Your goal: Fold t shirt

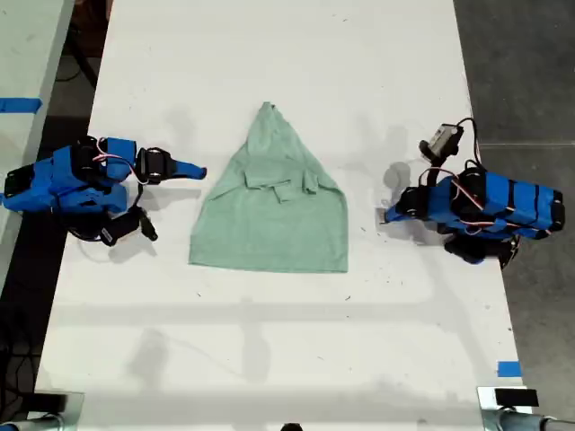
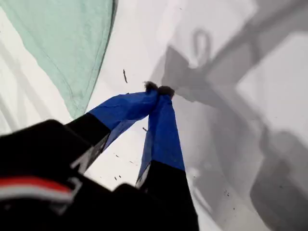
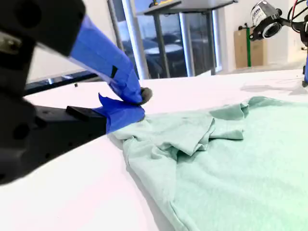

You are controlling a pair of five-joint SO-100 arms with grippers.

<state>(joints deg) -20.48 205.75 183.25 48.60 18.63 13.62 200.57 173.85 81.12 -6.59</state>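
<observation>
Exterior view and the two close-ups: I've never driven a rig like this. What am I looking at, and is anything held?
The exterior view looks straight down on a white table. The two blue machines are my arms, each ending in a two-fingered pincer. The close-ups come from cameras riding on those pincers. My first pincer belongs to the arm on the exterior view's right. My second pincer belongs to the one on its left. The t shirt lies between them, pale green, with its sleeves folded inward so it narrows to a point. Both pincers are shut and seem to hold nothing. The second's tip sits right beside the cloth's edge.
</observation>
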